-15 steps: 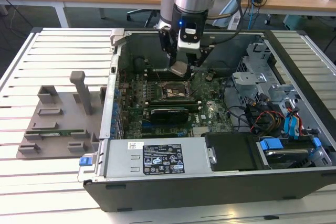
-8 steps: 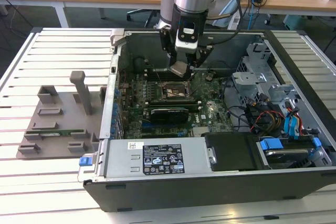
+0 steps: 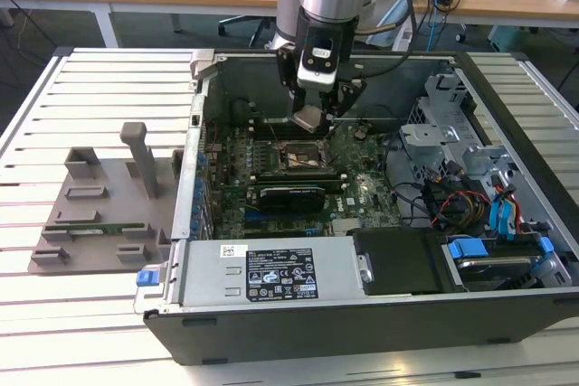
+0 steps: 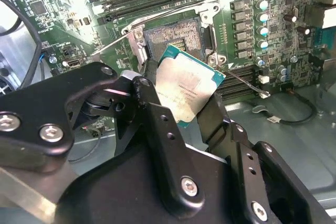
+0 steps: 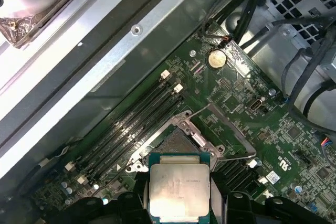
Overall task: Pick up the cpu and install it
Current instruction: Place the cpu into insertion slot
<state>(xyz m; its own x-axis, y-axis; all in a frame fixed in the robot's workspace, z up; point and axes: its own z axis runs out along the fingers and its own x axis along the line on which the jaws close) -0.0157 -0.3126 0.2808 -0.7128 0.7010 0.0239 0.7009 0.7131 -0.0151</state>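
My gripper (image 3: 308, 117) is shut on the cpu (image 3: 308, 118), a flat square chip with a silvery top and a green edge. In the exterior view it hangs a little above the open socket (image 3: 301, 155) in the middle of the motherboard (image 3: 362, 189). Both wrist views show the cpu (image 4: 185, 91) (image 5: 180, 191) clamped between the black fingers (image 4: 152, 98), with the socket (image 4: 173, 38) (image 5: 173, 142) just beyond it. The socket's metal frame and lever stand open.
The motherboard lies inside an open computer case (image 3: 362, 314) on a slatted table. Memory slots (image 5: 134, 124) run beside the socket. Cables and drive cages (image 3: 470, 187) fill the case at the exterior view's right. A grey holder fixture (image 3: 99, 210) sits at the exterior view's left.
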